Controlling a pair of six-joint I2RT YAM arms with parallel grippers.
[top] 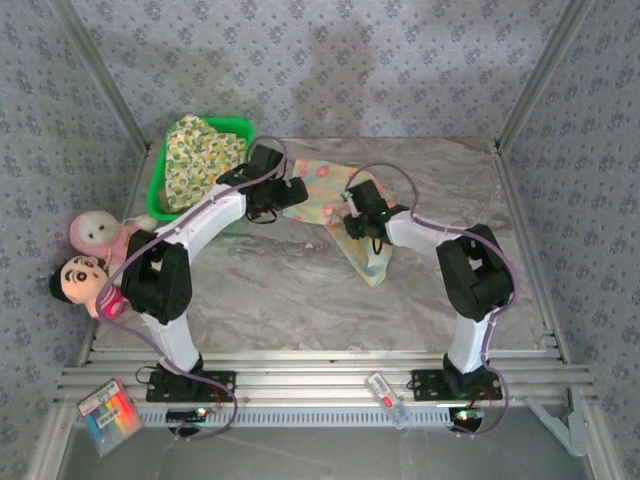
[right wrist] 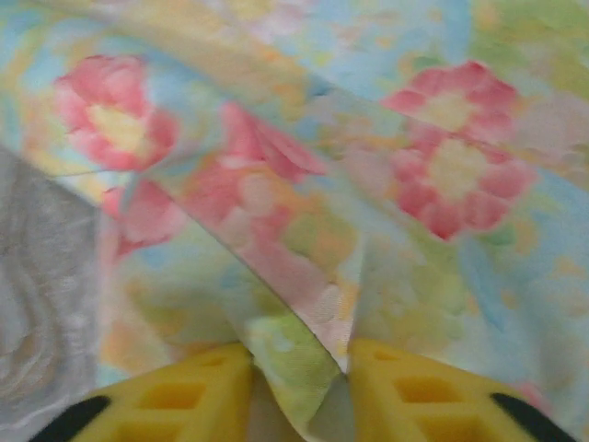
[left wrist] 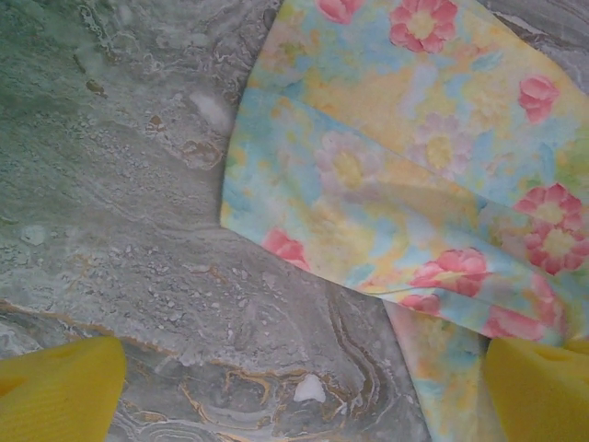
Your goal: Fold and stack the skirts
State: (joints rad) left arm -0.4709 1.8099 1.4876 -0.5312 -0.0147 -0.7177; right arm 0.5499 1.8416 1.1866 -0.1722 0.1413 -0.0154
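The pastel skirt [top: 322, 188], printed with pink flowers on yellow and blue, lies rumpled on the table [top: 300, 310] at mid-depth. Its long axis runs slantwise, from a far end near the green basket [top: 155, 200] down to a near-right corner that points toward the right arm's base. The right pincer [top: 350, 222] sits on the cloth about midway along that axis. In the right wrist view its yellow fingers [right wrist: 193, 396] are drawn in on a raised fold of the skirt [right wrist: 294, 368], so it is closing on the cloth. The left pincer [top: 296, 193] is at the skirt's far-left end. In the left wrist view it is spread wide [left wrist: 299, 396], one finger [left wrist: 60, 391] over bare table and the other at the hem, with the skirt [left wrist: 414, 184] ahead and to the right. I judge that the left arm is nearer the free far end, so a fold would turn on it closing on that hem while the right holds the middle. A second, yellow-green floral skirt [top: 200, 155] lies in the basket, and two dolls [top: 88, 262] sit at the table's left edge.
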